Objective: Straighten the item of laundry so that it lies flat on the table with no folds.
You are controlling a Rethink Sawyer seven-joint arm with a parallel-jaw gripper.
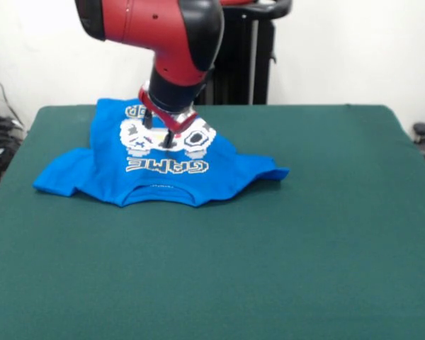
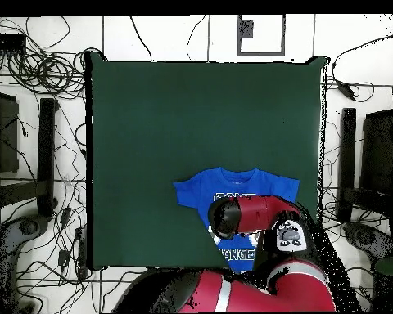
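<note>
The item of laundry [image 1: 156, 173] is a bright blue T-shirt lying print-up on the left far part of the dark green table [image 1: 304, 234]. Its collar faces the near side and "GAME" reads upside down. The far hem is bunched, so the second word is partly hidden. The right sleeve [image 1: 269, 172] is rumpled. My gripper [image 1: 159, 131] stands down on the white controller print, open, with its fingertips at the cloth. In the overhead view the arm [image 2: 249, 214] covers the middle of the shirt [image 2: 232, 184], and the gripper itself is hidden.
The shirt's hem lies close to the table edge [image 2: 191, 266] on the robot's side. Black stands [image 2: 46, 155] and tangled cables [image 2: 44, 69] surround the table on the floor. Wide green surface stretches away from the shirt.
</note>
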